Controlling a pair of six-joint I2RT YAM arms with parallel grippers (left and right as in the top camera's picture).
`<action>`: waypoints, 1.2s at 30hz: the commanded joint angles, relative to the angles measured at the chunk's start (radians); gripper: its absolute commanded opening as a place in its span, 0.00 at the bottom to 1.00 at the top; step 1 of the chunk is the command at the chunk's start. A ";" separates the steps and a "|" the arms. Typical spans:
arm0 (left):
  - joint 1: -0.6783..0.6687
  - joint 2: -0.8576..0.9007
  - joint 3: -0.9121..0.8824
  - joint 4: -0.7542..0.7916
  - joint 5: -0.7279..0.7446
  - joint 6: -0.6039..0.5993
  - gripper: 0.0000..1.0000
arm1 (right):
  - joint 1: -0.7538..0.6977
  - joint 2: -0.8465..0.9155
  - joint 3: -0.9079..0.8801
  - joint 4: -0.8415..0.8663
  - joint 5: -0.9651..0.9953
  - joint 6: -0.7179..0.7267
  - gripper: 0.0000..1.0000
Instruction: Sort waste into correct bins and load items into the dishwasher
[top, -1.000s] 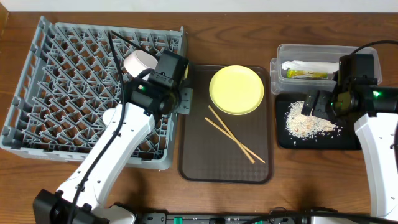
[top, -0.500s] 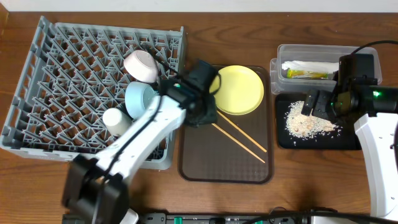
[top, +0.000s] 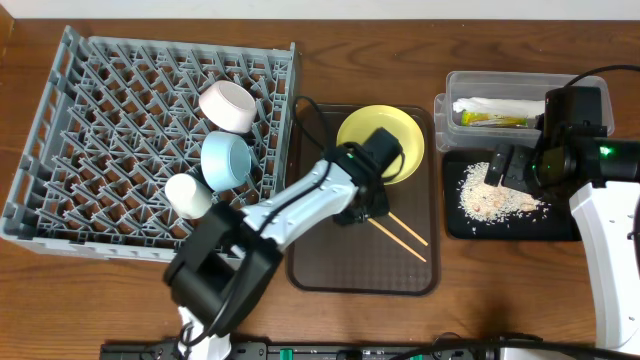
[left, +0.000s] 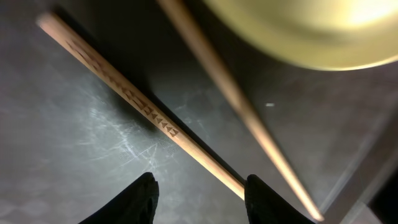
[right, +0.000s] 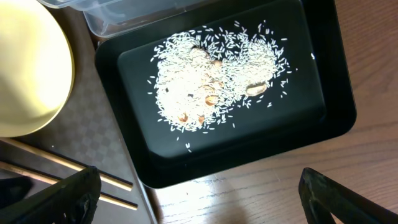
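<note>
Now the left gripper (left: 200, 198) hangs with its jaws parted just above the two wooden chopsticks (left: 155, 121). Its dark fingertips sit at the bottom edge of the left wrist view, on either side of the patterned stick, and grasp nothing. The chopsticks lie side by side on the brown serving tray (left: 93, 155), and the rim of the yellow plate (left: 311, 31) fills the upper right of that view.

A second ago this arm was over the grey dish rack (top: 110, 120) at the left of the overhead frame. Since then it has swung across to the middle of the tray. The rack holds the white bowl (top: 228, 105), the light blue bowl (top: 225, 158) and the small white cup (top: 188, 195). Loading looks part done, and I judge the chopsticks to be the next pick.

The right gripper (right: 199, 194) has not moved. It is spread wide and empty over the black tray (right: 336, 118), where the rice scraps (right: 211, 81) lie. The snack wrapper (top: 495, 120) and napkin (top: 490, 104) rest in the clear tub (top: 520, 85) at upper right.
</note>
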 joint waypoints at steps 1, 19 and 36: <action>-0.022 0.065 0.004 0.001 -0.002 -0.085 0.49 | -0.004 -0.005 0.014 -0.002 0.017 -0.012 0.99; -0.002 0.108 0.004 -0.006 -0.006 -0.090 0.21 | -0.004 -0.005 0.014 -0.011 0.017 -0.012 0.99; 0.063 0.108 0.004 -0.057 -0.051 -0.091 0.26 | -0.003 -0.005 0.014 -0.017 0.017 -0.012 0.99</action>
